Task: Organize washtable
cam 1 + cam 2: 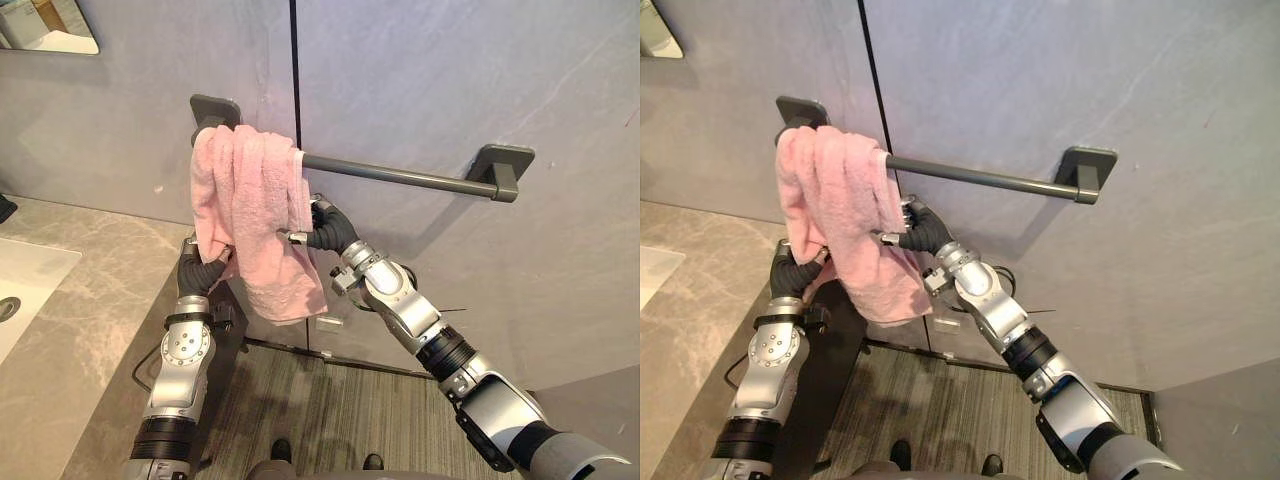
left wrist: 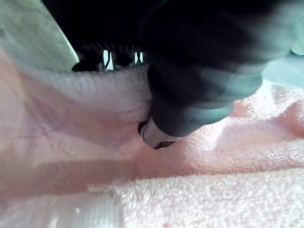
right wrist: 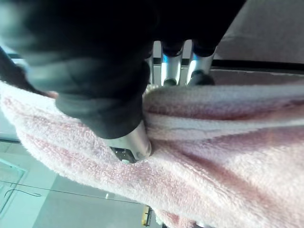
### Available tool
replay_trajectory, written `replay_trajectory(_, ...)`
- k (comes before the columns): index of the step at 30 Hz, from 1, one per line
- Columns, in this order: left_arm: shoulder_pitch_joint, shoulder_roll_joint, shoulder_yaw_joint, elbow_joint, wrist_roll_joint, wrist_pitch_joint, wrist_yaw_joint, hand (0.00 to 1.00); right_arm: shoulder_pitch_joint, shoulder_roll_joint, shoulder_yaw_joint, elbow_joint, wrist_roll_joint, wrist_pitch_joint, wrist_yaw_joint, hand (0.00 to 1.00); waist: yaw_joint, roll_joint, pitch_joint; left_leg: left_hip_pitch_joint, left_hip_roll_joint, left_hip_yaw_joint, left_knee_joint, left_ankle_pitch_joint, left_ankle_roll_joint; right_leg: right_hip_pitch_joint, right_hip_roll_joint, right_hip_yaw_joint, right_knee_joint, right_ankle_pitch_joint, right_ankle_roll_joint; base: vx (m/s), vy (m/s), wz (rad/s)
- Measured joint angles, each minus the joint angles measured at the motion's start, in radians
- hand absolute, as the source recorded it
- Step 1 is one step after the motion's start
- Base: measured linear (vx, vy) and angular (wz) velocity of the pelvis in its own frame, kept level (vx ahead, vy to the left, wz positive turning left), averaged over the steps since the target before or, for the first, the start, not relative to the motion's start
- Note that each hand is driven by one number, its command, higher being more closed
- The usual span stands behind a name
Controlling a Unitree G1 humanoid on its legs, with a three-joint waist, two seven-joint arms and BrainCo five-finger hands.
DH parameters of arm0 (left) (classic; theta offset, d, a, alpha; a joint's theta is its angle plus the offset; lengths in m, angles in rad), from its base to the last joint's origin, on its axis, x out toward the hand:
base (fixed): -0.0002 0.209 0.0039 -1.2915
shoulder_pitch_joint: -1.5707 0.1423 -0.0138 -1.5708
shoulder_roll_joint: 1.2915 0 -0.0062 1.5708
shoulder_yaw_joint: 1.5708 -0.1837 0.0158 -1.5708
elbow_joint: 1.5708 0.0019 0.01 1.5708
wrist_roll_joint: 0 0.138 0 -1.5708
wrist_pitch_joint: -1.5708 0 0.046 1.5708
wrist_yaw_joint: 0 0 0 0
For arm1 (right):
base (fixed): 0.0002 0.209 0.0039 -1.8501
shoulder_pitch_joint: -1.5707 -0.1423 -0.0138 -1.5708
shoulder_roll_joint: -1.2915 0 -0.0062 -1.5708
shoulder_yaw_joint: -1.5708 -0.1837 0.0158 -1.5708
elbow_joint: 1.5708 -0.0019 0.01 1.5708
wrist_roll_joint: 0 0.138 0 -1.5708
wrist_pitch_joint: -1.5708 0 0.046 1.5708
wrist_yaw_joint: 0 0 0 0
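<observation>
a pink towel (image 1: 245,200) is hung over the dark rail (image 1: 400,177) on the grey wall (image 1: 430,80) by the stone counter (image 1: 90,300) and is pinched by the left hand (image 2: 157,135) and the right hand (image 1: 322,224).

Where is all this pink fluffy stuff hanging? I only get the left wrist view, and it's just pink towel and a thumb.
Observer: The pink towel is draped over the left end of a dark grey wall bar.
Operator: Is the other hand helping?
Observer: Yes, the right hand pinches the towel's right edge between thumb and fingers.
Operator: What's beside us?
Observer: A marble countertop with a white sink lies to your left.
</observation>
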Motion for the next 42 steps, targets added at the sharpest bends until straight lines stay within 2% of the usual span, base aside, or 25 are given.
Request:
replay_trajectory(10,0.000,0.000,-0.003,0.001,0.000,0.000,0.000,1.00,0.000,-0.008,0.000,0.000,0.002,0.000,0.002,1.00,0.001,0.000,0.000,0.005,0.000,0.004,0.000,0.000,0.000,0.003,0.000,0.004,0.000,0.001,-0.001,0.00,0.000,0.00)
replay_trajectory(11,0.000,0.000,-0.003,0.002,0.000,0.000,0.000,1.00,0.001,-0.012,0.000,0.000,0.002,0.000,0.002,0.00,0.001,0.000,0.000,0.006,0.000,0.005,-0.001,0.000,0.000,0.003,0.000,0.004,0.000,0.001,-0.001,0.00,0.000,0.00)
replay_trajectory(29,0.011,-0.002,-0.003,0.017,0.001,0.000,-0.001,1.00,0.061,-0.035,-0.018,-0.008,0.002,0.000,0.023,0.00,-0.003,0.000,0.000,0.012,0.000,0.007,-0.001,0.000,0.000,0.007,-0.001,0.006,0.000,0.001,-0.001,0.00,0.000,0.00)
replay_trajectory(42,0.011,-0.012,-0.003,0.017,0.002,0.000,-0.001,1.00,0.067,-0.036,-0.018,-0.008,0.001,0.000,0.039,0.00,-0.022,0.001,0.000,0.012,-0.001,0.003,-0.001,0.000,0.000,0.010,-0.001,0.003,-0.001,0.001,-0.001,0.00,0.000,0.00)
